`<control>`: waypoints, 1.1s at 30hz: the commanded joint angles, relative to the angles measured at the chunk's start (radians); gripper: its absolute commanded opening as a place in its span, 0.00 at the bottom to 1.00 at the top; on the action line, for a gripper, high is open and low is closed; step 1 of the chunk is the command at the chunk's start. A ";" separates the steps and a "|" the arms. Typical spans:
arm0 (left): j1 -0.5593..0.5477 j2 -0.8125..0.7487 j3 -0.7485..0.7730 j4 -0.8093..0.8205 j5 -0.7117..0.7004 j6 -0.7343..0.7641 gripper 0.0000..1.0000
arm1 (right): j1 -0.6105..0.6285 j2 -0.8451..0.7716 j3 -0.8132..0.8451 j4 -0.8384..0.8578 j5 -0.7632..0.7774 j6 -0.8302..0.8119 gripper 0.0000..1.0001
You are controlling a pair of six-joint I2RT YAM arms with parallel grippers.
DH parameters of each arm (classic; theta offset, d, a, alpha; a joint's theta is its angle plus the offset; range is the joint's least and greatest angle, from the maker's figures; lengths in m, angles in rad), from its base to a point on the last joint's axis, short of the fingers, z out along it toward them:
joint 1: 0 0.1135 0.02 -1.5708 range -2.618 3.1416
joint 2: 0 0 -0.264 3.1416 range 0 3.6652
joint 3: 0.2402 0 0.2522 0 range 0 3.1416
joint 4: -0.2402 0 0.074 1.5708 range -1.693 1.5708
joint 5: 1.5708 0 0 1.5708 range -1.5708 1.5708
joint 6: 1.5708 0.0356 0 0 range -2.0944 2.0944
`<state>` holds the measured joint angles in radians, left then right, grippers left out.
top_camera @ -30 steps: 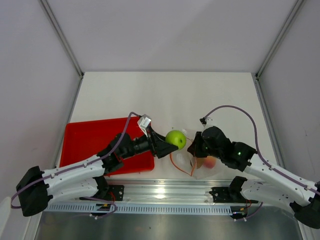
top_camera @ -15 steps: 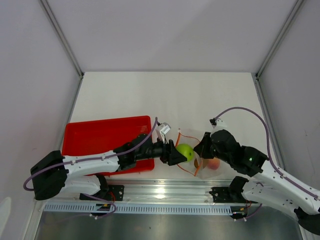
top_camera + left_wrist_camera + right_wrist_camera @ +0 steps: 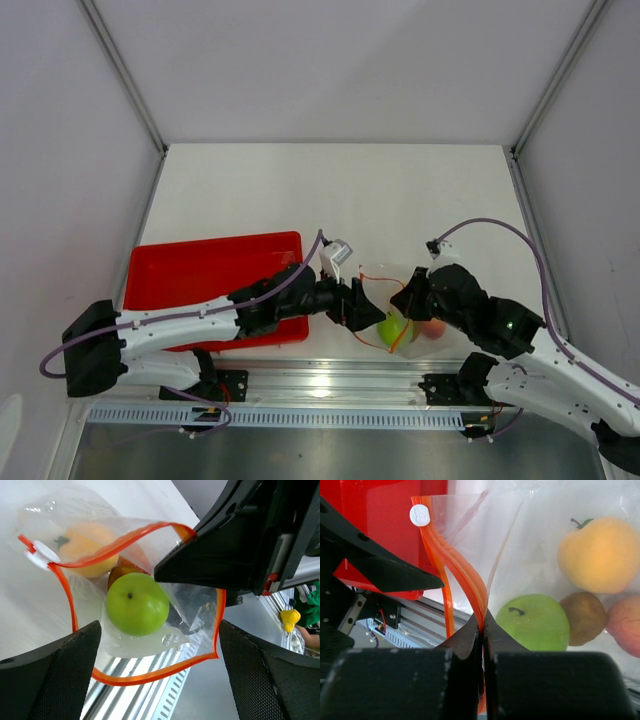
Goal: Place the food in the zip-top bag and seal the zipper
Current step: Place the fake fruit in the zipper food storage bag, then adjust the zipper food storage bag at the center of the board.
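At the table [image 3: 330, 190] edge, green apple [image 3: 137, 604] inside wide zipper [image 3: 130, 680] mouth.

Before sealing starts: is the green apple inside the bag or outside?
Inside. The green apple sits beyond the orange zipper, beside the other fruits in the clear bag.

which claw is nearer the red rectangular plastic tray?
Left. The left claw, open, is just right of the red rectangular plastic tray; the right claw is farther right, shut on the clear plastic bag.
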<state>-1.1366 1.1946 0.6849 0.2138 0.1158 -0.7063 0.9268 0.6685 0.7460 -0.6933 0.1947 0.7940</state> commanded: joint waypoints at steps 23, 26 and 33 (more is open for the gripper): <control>-0.018 -0.030 0.027 -0.151 -0.095 0.054 0.80 | -0.003 -0.017 0.133 -0.078 0.042 -0.061 0.00; -0.020 0.022 0.044 -0.149 -0.079 0.047 0.74 | -0.003 -0.020 0.131 -0.080 0.037 -0.061 0.00; -0.018 0.065 0.073 -0.132 -0.044 0.047 0.13 | -0.006 -0.015 0.115 -0.095 0.025 -0.072 0.00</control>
<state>-1.1500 1.2533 0.6983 0.0364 0.0372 -0.6735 0.9245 0.6571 0.8356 -0.7921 0.2203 0.7364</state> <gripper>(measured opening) 0.203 0.002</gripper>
